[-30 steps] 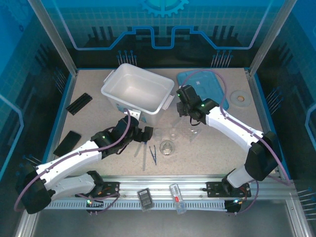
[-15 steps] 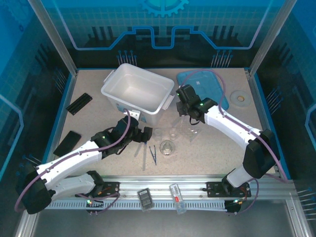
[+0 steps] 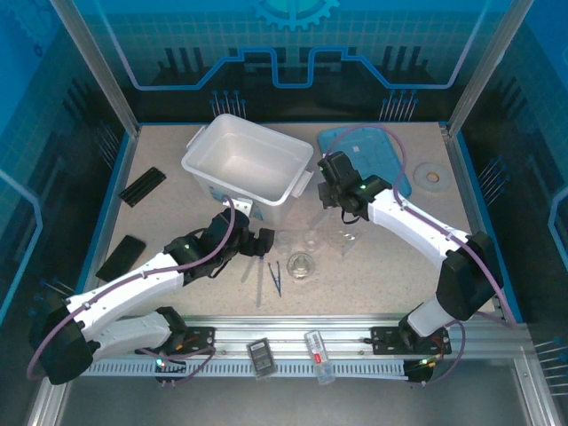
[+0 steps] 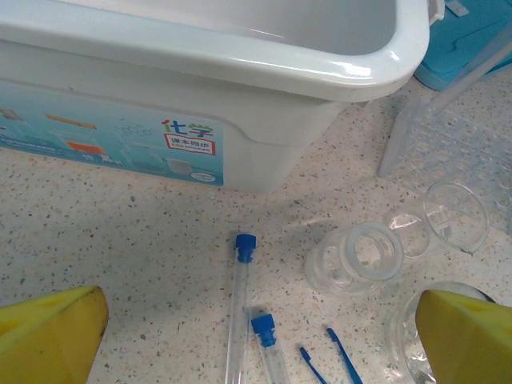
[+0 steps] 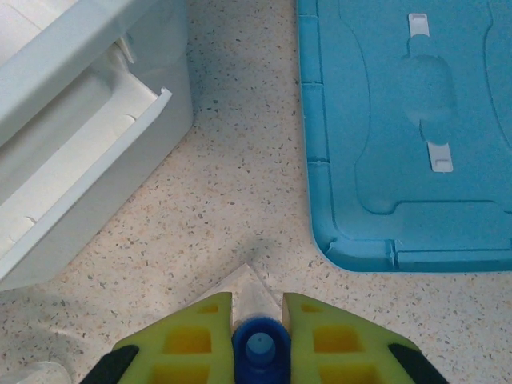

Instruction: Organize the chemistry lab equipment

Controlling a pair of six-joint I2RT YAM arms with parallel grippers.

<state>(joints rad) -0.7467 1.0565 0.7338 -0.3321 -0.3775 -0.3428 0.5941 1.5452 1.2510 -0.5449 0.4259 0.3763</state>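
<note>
Speckled beige table point(image 3: 390, 284) inside blue panel walls point(image 3: 293, 53), w/ an aluminium rail point(image 3: 293, 333) at the near edge. The white bin point(image 3: 244, 164) sits back-centre, open, w/ its light-blue lid point(image 3: 368, 146) flat on the table just to the right. R hand point(image 5: 257, 308) is pressed together on a blue-capped tube point(image 5: 258, 346), the cap showing betw. the yellow pads point(image 5: 192, 336), held up near the gap betw. bin and lid. L hand point(image 3: 264, 242) hangs well above the table in front of the bin, fingers point(image 4: 48, 332) spread wide, holding nothing. Below it lie two loose tubes point(image 4: 238, 312) side by side, next to the dark blue tweezers point(image 4: 332, 364). A round glass dish point(image 3: 302, 264) and the clear rack point(image 4: 448, 144) stand close by.

Tubes look light, stiff, slick & prob. thin-walled; they'd likely roll, and could crack if squeezed hard. Best hold, I'd say: across the body just under the cap, gentle pinch. Tweezers are thin and lie low, so take them mid-length.
</note>
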